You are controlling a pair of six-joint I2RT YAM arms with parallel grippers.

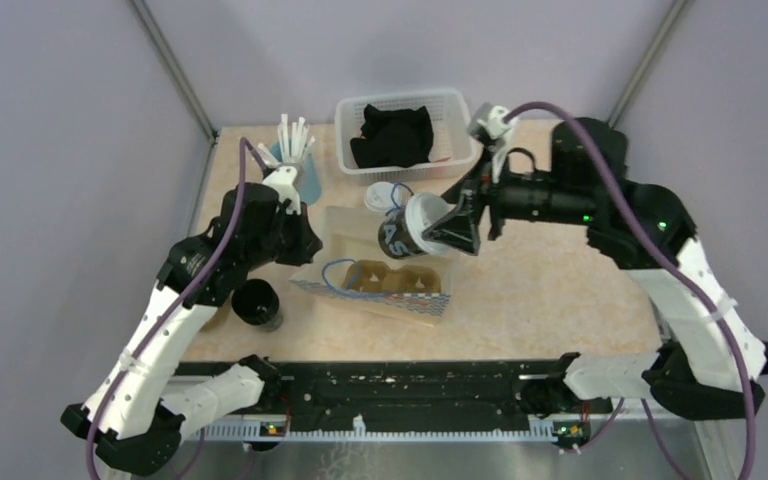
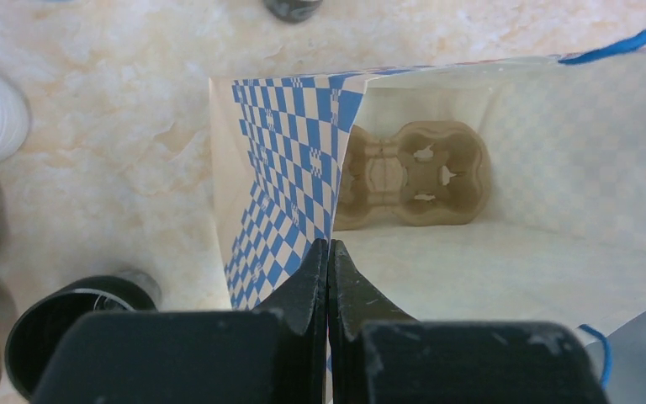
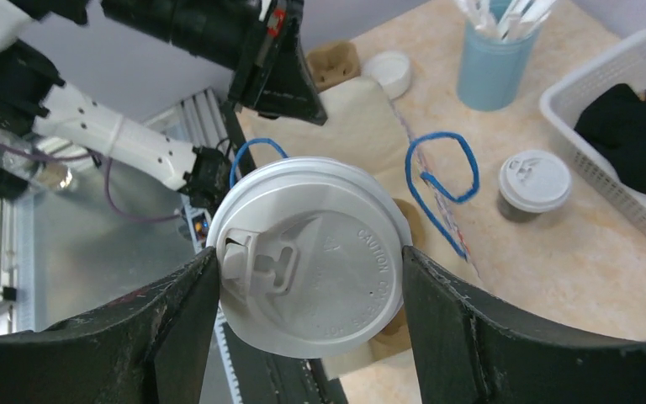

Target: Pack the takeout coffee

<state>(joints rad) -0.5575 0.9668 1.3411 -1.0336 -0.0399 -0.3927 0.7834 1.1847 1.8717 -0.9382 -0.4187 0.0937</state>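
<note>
Hovering above the open checkered bag [image 1: 345,232], the right gripper [image 1: 430,225] clasped a white-lidded coffee cup [image 1: 405,236] by its rim. The cup's long axis was tilted, base down-left toward the pulp carrier [image 1: 392,278] inside and lid back toward the wrist. Seen from the left wrist, the left gripper [image 2: 328,252] was pinched tight on the bag's wall. Seen from the right wrist, the lid faced the camera. Loading looked underway; the next move called for righting the cup over a carrier well.
</note>
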